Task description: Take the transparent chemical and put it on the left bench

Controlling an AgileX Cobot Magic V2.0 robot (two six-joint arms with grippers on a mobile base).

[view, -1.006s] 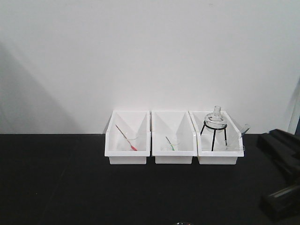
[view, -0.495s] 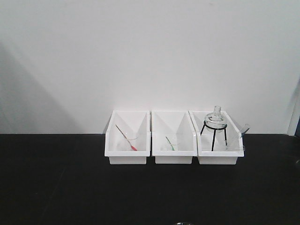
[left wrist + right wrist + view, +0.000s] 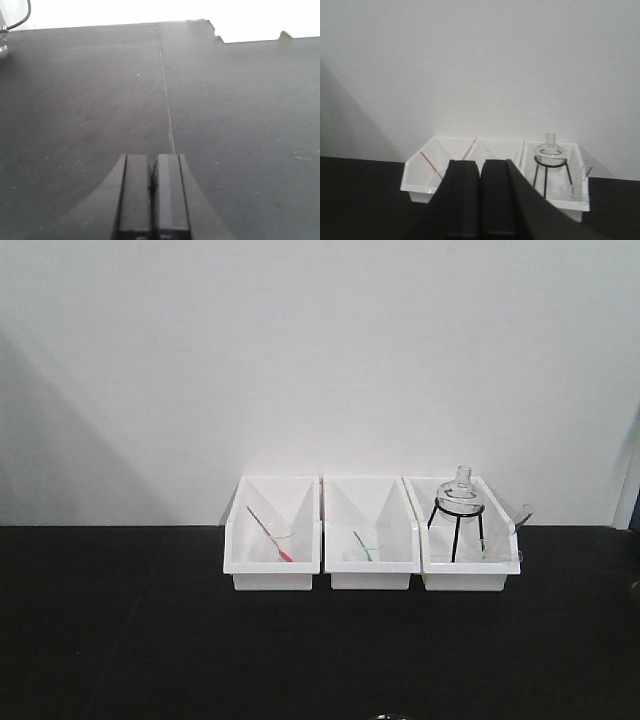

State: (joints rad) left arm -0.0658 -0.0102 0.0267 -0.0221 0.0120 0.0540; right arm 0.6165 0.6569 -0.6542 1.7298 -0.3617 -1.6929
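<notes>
the transparent chemical (image 3: 520,512) leans in the rightmost of 3 white bins (image 3: 370,570) on the left bench (image 3: 120,640), beside a glass flask (image 3: 460,492) on a black tripod (image 3: 456,532). left gripper (image 3: 153,195) and right gripper (image 3: 480,200) both have fingers pressed together, holding nothing.

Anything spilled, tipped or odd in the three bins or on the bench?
Nothing stands out. The three bins sit in a straight row on the bench; the flask stands upright on its tripod in the right-hand one, and no spill shows.

Bare left bench (image 3: 120,640) before the bins (image 3: 372,540); tripod (image 3: 456,530) crowds the rightmost.
</notes>
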